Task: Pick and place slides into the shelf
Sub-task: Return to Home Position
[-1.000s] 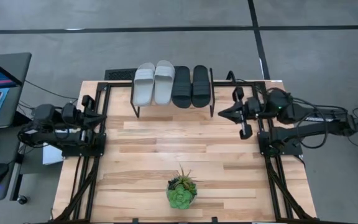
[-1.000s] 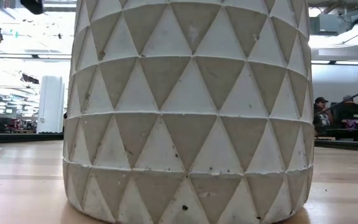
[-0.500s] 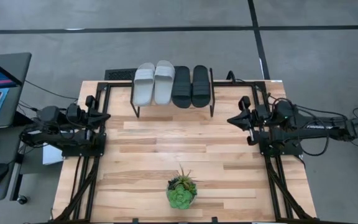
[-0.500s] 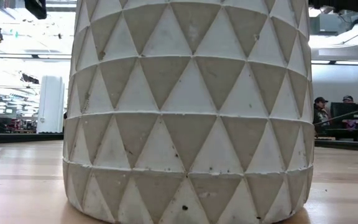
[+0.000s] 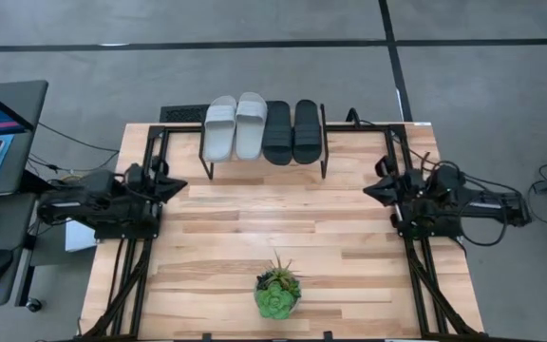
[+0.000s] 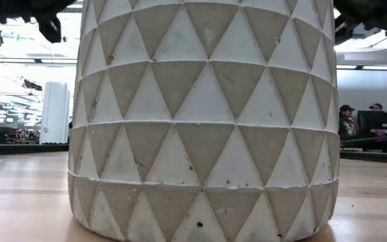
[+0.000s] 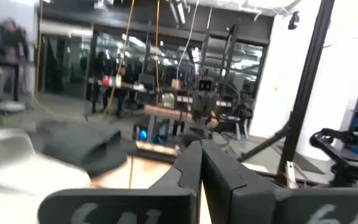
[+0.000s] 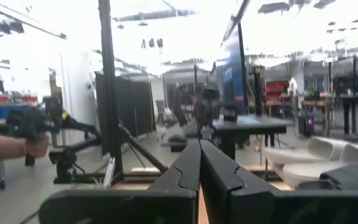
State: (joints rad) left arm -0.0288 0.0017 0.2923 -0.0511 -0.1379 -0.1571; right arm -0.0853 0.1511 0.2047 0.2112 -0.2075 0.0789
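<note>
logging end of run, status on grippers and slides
Left gripper, right gripper shut, empty, at table sides. Four slides in a row on shelf. Plant well clear.

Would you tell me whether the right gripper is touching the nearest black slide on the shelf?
Apart. The high view shows bare wooden table between the right gripper and the rightmost black slide.

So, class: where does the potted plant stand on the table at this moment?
In the high view the potted plant stands near the table edge opposite the shelf, about midway between the left arm and right arm.
</note>
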